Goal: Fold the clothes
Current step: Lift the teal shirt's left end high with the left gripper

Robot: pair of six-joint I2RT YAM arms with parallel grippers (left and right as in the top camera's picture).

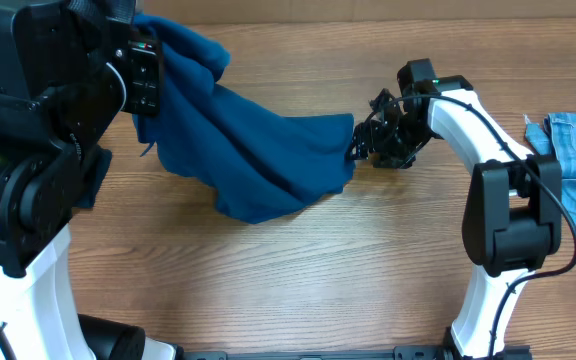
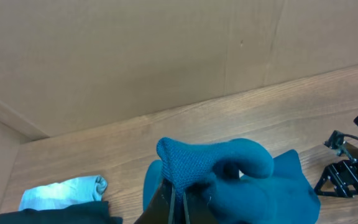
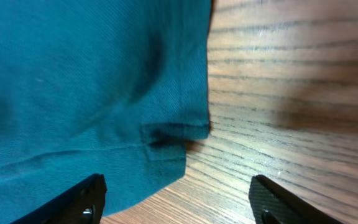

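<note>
Shirt (image 3: 73,74) hem seemingly loose before right tool (image 3: 179,198).

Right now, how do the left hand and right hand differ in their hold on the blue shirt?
The left hand is shut, pinching a bunch of the blue shirt; the right hand is open and grips nothing. The left hand holds its end raised above the table, while the right hand sits low at the table with the shirt's hem corner just in front of it. Both are at the same shirt, at opposite ends.
</note>
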